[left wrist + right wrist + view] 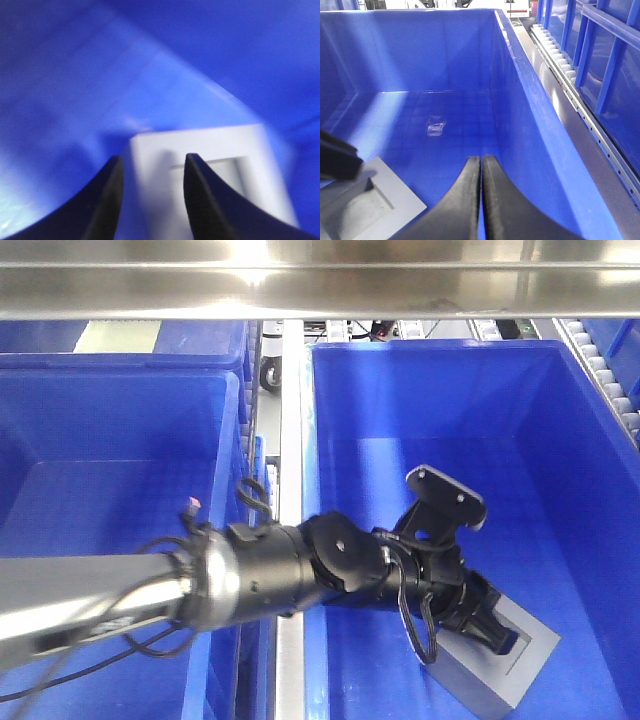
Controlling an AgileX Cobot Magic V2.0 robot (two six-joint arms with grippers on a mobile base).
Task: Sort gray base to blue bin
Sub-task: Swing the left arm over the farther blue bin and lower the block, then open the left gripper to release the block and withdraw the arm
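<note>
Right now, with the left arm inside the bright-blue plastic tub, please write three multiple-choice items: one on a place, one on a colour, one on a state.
1. Where is the matte light-gray block with the square recess?
A. On the floor of the right-hand bright-blue plastic tub
B. In the left-hand tub
C. On the metal rail between the tubs

2. What colour are the fingers of the left gripper?
A. Silver
B. Black
C. Blue

3. How do the jaws of the right gripper stand?
A. Wide apart
B. Closed on the block
C. Pressed together, holding nothing

Answers:
1 A: the front view shows the block low in the right tub.
2 B: the left wrist view shows two black fingers.
3 C: in the right wrist view its tips meet with nothing between them.
</note>
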